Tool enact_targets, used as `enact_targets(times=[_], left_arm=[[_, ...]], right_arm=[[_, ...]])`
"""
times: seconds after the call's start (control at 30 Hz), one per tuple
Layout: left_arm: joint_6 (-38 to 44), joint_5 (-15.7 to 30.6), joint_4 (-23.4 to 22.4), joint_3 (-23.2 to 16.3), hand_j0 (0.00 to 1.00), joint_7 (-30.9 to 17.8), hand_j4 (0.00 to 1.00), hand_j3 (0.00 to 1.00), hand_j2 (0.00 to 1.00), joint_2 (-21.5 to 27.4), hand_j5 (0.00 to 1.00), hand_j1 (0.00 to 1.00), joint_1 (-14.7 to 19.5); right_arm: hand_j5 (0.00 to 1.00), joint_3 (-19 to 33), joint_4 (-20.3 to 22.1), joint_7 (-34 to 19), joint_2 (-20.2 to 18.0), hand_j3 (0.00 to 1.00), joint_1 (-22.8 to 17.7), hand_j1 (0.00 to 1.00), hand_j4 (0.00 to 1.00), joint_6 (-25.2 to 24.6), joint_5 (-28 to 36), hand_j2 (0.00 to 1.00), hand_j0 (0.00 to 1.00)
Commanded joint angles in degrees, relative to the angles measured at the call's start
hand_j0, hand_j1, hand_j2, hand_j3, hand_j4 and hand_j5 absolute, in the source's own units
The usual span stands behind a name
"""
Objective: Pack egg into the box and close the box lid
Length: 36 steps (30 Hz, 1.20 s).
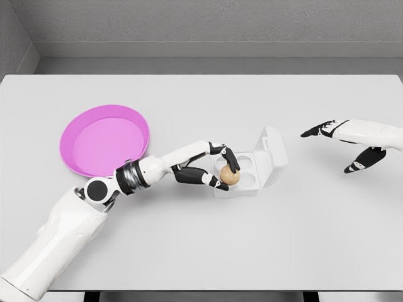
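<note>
From the head camera, a smooth, matte pale-grey table [201, 239] fills most of the picture, ending at a grey wall along the top.

At the left sits a round, shallow magenta tray [104, 139] with a raised rim and a flat, glossy plastic-looking floor.

Near the middle stands a small white box [255, 167] of smooth moulded plastic, rounded at its corners. Its hinged lid [274, 151] is open, tilted up and back toward the right. The base shows round cup-shaped hollows.

The left arm, glossy white shells with a ribbed dark-and-silver wrist collar, reaches in from the lower left across the table to the box. The left hand [211, 168] has black-jointed fingers curled round a small, smooth tan egg [230, 175]: fingers arch over its top and the thumb comes in from below. The egg is at the middle of the box base; whether it already rests in a cup or hangs just above it cannot be told.

The right hand [343, 141] comes in from the right edge, well apart from the box, above the table. Its white-and-black fingers are spread and slack, holding nothing, with one digit angled downward.
</note>
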State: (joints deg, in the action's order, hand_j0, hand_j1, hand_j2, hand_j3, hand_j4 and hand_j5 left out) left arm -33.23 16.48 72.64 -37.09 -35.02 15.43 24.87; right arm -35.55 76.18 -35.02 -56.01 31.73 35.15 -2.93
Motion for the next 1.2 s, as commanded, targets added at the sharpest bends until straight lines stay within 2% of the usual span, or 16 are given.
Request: enact_targets(times=[0.0, 0.13, 0.5, 0.73, 1.17], left_arm=[[0.01, 0.31, 0.05, 0.09, 0.50, 0.02, 0.50, 0.50, 0.50, 0.03, 0.50, 0.50, 0.00], [-0.08, 0.22, 0.13, 0.09, 0.56, 0.02, 0.56, 0.56, 0.56, 0.12, 0.56, 0.56, 0.00], [-0.17, 0.22, 0.13, 0.09, 0.62, 0.02, 0.62, 0.62, 0.62, 0.21, 0.62, 0.62, 0.00], [-0.25, 0.30, 0.40, 0.09, 0.70, 0.02, 0.70, 0.70, 0.70, 0.21, 0.70, 0.70, -0.09], [-1.77, 0.48, 0.57, 0.35, 0.74, 0.02, 0.74, 0.74, 0.74, 0.39, 0.74, 0.74, 0.00]], right_arm=[[1.00, 0.04, 0.02, 0.02, -0.06, 1.00, 0.00, 1.00, 1.00, -0.15, 0.39, 1.00, 1.00], [1.00, 0.04, 0.02, 0.02, -0.06, 1.00, 0.00, 1.00, 1.00, -0.15, 0.39, 1.00, 1.00], [1.00, 0.04, 0.02, 0.02, -0.06, 1.00, 0.00, 1.00, 1.00, -0.15, 0.39, 1.00, 1.00], [1.00, 0.04, 0.02, 0.02, -0.06, 1.00, 0.00, 1.00, 1.00, -0.15, 0.39, 1.00, 1.00], [1.00, -0.05, 0.02, 0.02, -0.06, 1.00, 0.00, 1.00, 1.00, -0.15, 0.39, 1.00, 1.00]])
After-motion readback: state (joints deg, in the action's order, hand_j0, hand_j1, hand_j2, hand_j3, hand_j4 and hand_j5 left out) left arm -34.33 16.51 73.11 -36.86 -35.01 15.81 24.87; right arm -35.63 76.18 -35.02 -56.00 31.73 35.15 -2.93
